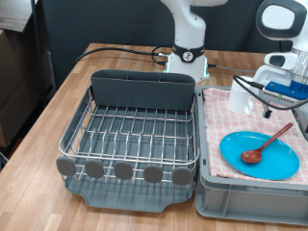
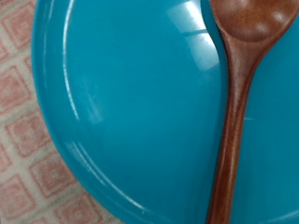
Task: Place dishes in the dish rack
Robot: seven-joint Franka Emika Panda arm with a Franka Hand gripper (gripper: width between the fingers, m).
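Spoon [image 2: 238, 103] lies on plate [image 2: 131, 103], directly below gripper [image 1: 252, 93].

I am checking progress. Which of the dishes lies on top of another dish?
The wooden spoon. It rests across the light-blue plate, which lies flat on the pink checked cloth.

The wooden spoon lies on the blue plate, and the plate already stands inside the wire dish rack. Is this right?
Not quite. The wooden spoon does lie on the blue plate, but the plate rests on the pink checked cloth in the grey crate, beside the dish rack. The exterior view shows this.
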